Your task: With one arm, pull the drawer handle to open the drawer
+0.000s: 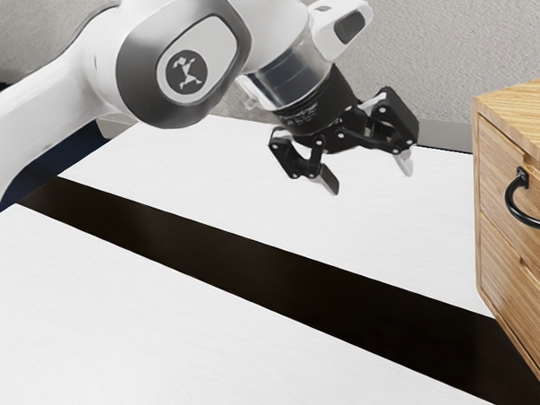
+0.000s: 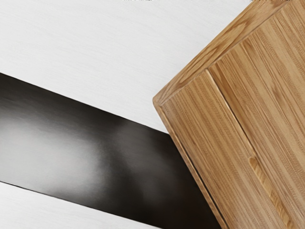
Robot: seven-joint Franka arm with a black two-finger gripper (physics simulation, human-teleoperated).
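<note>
**Approaching the drawer handle: reach stage, no contact yet**

**Exterior view**
- Step in hand: approach. The grasp has not begun.
- Franka arm [image 1: 86, 94]: enters from the exterior view's upper left. The wrist is canted downward and toward the exterior view's right.
- Jaws: spread apart and empty. They hang above the white part of the desk [image 1: 151, 351], on the far side of its black stripe [image 1: 255, 266].
- Wooden drawer cabinet [image 1: 511, 273]: stands at the exterior view's right edge.
- Upper drawer [image 1: 492, 157]: its front looks level with the front below it, so it is judged shut.
- Black bail handle [image 1: 518, 202]: mounted on the upper drawer's front. It is well apart from the jaws, lower than them and further toward the exterior view's right.
- Next move, as a judgement: carry the hand across and down to the handle, and turn the wrist so the jaws straddle the bar. Close on the bar, then draw straight back along the drawer's run. A skewed pull could slip off the bar.

**Wrist view**
- Drawer cabinet [image 2: 248, 124]: a corner and its grained faces lie ahead of the hand.
- Desk [image 2: 95, 47]: white surface with the black stripe [image 2: 71, 143] crossing it, beside the cabinet's corner.
- Handle: cannot be told with certainty here.
</note>
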